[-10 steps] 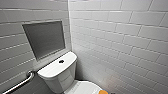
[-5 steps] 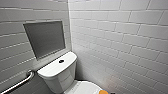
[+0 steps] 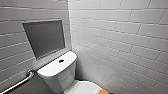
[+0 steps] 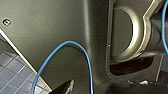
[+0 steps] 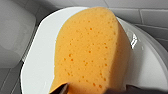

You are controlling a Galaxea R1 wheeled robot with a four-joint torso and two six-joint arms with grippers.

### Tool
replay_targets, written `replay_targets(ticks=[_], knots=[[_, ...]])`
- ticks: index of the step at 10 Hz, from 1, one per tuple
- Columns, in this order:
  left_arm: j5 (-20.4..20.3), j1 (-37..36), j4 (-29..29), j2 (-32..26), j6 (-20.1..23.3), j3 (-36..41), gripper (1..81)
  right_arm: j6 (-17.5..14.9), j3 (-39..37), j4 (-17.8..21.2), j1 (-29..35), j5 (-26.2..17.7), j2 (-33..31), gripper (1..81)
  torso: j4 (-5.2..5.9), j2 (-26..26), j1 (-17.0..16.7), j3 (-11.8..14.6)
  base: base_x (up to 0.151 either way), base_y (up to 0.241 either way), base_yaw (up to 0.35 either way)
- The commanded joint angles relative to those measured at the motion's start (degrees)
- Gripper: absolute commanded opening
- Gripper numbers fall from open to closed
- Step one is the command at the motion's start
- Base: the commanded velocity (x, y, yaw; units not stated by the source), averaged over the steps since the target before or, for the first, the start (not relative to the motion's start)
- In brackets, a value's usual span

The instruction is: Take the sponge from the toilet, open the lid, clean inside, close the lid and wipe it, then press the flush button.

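Little is changing over this last second: the sponge (image 3: 103,92) is showing against the closed lid (image 5: 37,57), four o'clock from the flush button (image 3: 61,60), the right gripper (image 5: 65,88) is looming close, its grip impossible to tell, so pickup is looking unfinished.

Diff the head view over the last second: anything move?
Nothing visibly changed. The toilet, its flush button and the wall grab bar sit where they were, and the camera has not shifted.

The right gripper (image 5: 95,90) is over the sponge (image 5: 92,50), its grip impossible to tell; the left wrist sits close to the robot's dark body (image 4: 50,37)
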Motion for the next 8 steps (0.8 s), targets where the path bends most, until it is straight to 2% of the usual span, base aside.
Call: replay_targets(ticks=[1,4,6,8], knots=[[3.89,1.4,0.09,-0.35,-0.02,1.13,81.1,-0.07,-4.29,0.86,4.65,0.15,3.43,81.1,0.0,0.0,0.0,0.0,0.0,0.0,0.0],[3.8,1.57,0.09,-0.52,-0.11,1.39,81.1,0.01,-3.24,0.6,3.51,3.57,4.14,81.1,0.0,0.0,0.0,0.0,0.0,0.0,0.0],[3.8,1.57,0.01,-0.43,-0.11,1.57,81.1,0.01,-0.97,0.17,2.28,9.2,3.09,81.1,0.0,0.0,0.0,0.0,0.0,0.0,0.0],[3.8,1.57,0.0,-0.44,-0.11,1.57,81.1,-0.07,2.38,-0.54,2.19,9.9,1.68,81.1,0.0,0.0,0.0,0.0,0.0,0.0,0.0]])
